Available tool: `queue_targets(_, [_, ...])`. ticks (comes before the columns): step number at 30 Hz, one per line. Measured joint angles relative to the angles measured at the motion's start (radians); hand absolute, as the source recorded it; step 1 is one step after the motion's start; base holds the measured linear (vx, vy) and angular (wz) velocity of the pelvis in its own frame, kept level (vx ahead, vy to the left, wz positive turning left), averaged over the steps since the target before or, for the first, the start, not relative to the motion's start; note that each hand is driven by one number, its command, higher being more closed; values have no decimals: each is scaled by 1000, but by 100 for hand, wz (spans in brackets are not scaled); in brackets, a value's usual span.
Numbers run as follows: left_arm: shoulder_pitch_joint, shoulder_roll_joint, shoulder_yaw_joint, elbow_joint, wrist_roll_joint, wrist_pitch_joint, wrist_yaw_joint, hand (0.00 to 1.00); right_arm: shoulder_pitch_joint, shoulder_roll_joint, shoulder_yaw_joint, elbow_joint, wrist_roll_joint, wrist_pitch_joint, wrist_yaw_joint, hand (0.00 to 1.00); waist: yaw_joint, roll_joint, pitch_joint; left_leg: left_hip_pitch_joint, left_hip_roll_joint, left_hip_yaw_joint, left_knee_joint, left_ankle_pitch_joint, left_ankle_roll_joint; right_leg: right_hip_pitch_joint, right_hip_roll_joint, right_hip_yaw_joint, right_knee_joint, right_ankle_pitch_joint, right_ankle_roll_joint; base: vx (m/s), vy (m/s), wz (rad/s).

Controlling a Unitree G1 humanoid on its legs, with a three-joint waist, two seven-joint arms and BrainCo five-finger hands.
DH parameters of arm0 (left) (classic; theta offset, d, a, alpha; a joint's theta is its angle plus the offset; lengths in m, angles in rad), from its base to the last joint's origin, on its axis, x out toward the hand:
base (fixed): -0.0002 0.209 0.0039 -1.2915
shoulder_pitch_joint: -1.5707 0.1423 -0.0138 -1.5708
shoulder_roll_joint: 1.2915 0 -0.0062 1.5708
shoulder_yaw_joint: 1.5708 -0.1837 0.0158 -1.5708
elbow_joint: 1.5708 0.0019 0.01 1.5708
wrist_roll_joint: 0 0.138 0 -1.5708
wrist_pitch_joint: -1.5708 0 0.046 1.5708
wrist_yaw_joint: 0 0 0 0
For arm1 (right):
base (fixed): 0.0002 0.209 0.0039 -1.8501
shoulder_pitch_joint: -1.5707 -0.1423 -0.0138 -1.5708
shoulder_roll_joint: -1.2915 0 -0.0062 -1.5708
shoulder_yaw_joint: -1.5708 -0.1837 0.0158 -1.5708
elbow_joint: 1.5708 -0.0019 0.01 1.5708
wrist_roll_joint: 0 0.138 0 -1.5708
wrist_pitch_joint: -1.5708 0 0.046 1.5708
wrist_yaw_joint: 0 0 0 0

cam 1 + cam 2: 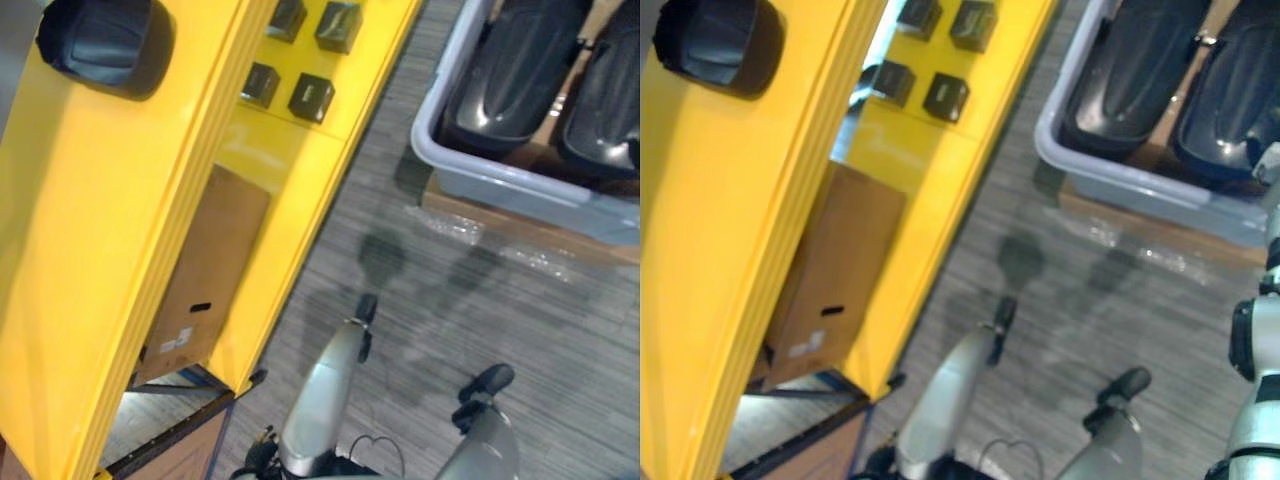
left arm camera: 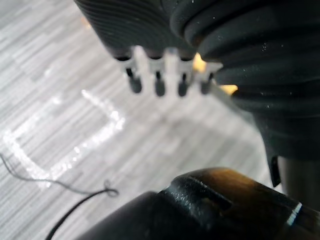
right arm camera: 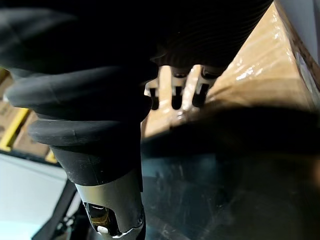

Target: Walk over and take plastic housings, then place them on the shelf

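Two glossy black plastic housings (image 1: 520, 70) (image 1: 610, 90) lie side by side in a grey bin (image 1: 500, 185) at the upper right. Another black housing (image 1: 105, 40) rests on top of the yellow shelf (image 1: 120, 220) at the upper left. My left hand (image 1: 366, 308) hangs low over the carpet between the shelf and the bin, its fingers (image 2: 159, 82) straight and holding nothing. My right hand (image 1: 487, 383) is at the bin on the right, its fingers (image 3: 176, 92) relaxed and empty.
Several small black boxes (image 1: 312, 97) sit on a lower yellow shelf level. A brown cardboard box (image 1: 205, 270) stands under the shelf. The bin rests on a wrapped cardboard box (image 1: 520, 232). Grey striped carpet (image 1: 430, 300) lies between the shelf and the bin.
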Motion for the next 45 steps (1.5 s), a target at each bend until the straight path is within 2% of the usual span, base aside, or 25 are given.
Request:
queue_targets(1, [-1, 0, -9, 1, -17, -3, -3, 0, -10, -10, 7, -1, -16, 19, -1, 100, 3, 6, -4, -10, -3, -8, 4, -1, 0, 0, 0, -10, -3, 0, 0, 24, -4, 14])
queue_targets(2, [-1, 0, -13, 2, -19, -3, -3, 0, -13, -15, 15, -1, -31, 30, -1, 100, 3, 9, -6, -16, -4, -12, 6, -1, 1, 0, 0, -15, -5, 0, 0, 16, -4, 12])
queue_targets(5, [-3, -5, -18, 7, -26, -20, -9, 0, -13, -43, 40, -1, -109, 103, -5, 100, 27, 9, -7, -20, -6, -10, 10, -10, 3, 4, 0, -18, -19, 2, 3, 0, 0, 0])
queue_targets(9, [-3, -5, -25, 9, -28, -38, -17, 0, -21, -81, 55, 1, -199, 172, -9, 100, 40, 10, -7, -31, -7, -12, 13, -16, 4, 12, -1, -44, -42, 10, 3, 13, -8, 2])
queue_targets(14, [-3, -5, -25, 9, -35, -41, -31, 0, -58, -124, 87, 24, -330, 266, 8, 100, 52, 12, -9, -40, -7, -14, 9, -16, 5, 25, 8, -56, -76, 33, 23, 50, -31, 1])
queue_targets(19, [-3, -5, -27, 8, -58, -44, -42, 0, -81, -123, 117, 61, -416, 342, 34, 100, 63, 12, -9, -32, -7, -17, 5, -16, 5, 35, 10, -64, -86, 33, 23, 12, -17, 1])
queue_targets(23, [-3, 0, -27, 4, -61, -58, -45, 0, -74, -109, 126, 96, -444, 369, 46, 100, 68, 12, -9, -20, -7, -18, 1, -16, 5, 49, 10, -66, -86, 33, 22, -27, -14, 1])
queue_targets(26, [-3, 17, -27, -40, -63, -74, -44, 0, -67, -90, 115, 110, -456, 362, 47, 100, 64, 11, -9, -11, -5, -22, 2, -16, 5, 63, 13, -70, -86, 30, 16, -49, -22, 2])
queue_targets(29, [-3, 28, -20, -80, -65, -81, -37, 0, -42, -69, 93, 113, -482, 311, 61, 100, 50, 9, -7, -4, -5, -21, 6, -16, 5, 73, 13, -70, -86, 35, 19, -52, -19, 0])
queue_targets(30, [-3, 29, -17, -98, -64, -84, -28, 0, -32, -61, 76, 119, -481, 278, 62, 100, 44, 8, -6, 3, -4, -21, 7, -16, 5, 81, 14, -70, -86, 36, 20, -36, -15, 0])
queue_targets(31, [-3, 29, -15, -108, -64, -86, -24, 0, -29, -54, 76, 122, -481, 264, 62, 100, 39, 6, -5, 8, -3, -21, 7, -16, 5, 86, 14, -70, -86, 36, 20, -56, -34, -3])
queue_targets(32, [-3, 38, -12, -126, -63, -91, -6, 0, -25, -27, 76, 123, -477, 223, 54, 100, 22, -2, 1, 23, 2, -19, 6, -16, 5, 100, 18, -69, -86, 36, 19, -37, -30, -4])
queue_targets(33, [-3, 44, -12, -138, -63, -93, 1, 0, -25, -17, 75, 122, -477, 208, 42, 100, 18, -6, 4, 29, 4, -18, 5, -16, 5, 104, 20, -69, -86, 35, 18, -62, -47, -8])
queue_targets(35, [-4, 64, 2, -199, -53, -116, 15, 0, -5, 19, 72, 113, -459, 152, 11, 100, 0, -30, 22, 55, 17, -15, -2, -16, 4, 124, 30, -67, -86, 32, 13, -62, -46, -8])
queue_targets(36, [-4, 66, 7, -206, -51, -118, 17, 0, 0, 27, 70, 109, -458, 148, 7, 100, -4, -35, 25, 61, 19, -15, -3, -16, 4, 128, 31, -66, -86, 32, 12, -49, -53, -7])
queue_targets(40, [-3, 94, 49, -311, -6, -120, 82, 0, 53, 109, 13, 18, -455, 67, -66, 100, -59, -92, 64, 144, 36, -3, -19, -23, -7, 199, 45, -64, -91, 26, 3, -33, -35, -8])
queue_targets(41, [-3, 97, 55, -335, -5, -118, 89, 0, 56, 118, 6, -2, -455, 57, -78, 100, -67, -100, 69, 155, 39, -1, -24, -23, -7, 207, 47, -63, -94, 26, 3, -46, -32, -14])
queue_targets(43, [-1, 106, 78, -423, 10, -111, 116, 0, 83, 155, -12, -102, -456, 35, -116, 100, -94, -139, 76, 206, 48, 17, -53, -18, -14, 233, 52, -45, -104, 26, 3, -29, -31, -19])
queue_targets(44, [1, 107, 84, -443, 26, -108, 126, 0, 93, 164, -14, -124, -457, 30, -125, 100, -103, -146, 76, 224, 48, 19, -63, -17, -16, 246, 52, -43, -110, 26, 3, 8, -34, -13])
queue_targets(45, [12, 107, 102, -497, 39, -103, 137, 0, 119, 187, -32, -180, -459, 29, -133, 100, -123, -164, 77, 265, 48, 29, -90, -12, -20, 277, 53, -42, -124, 26, 4, 20, -40, -12])
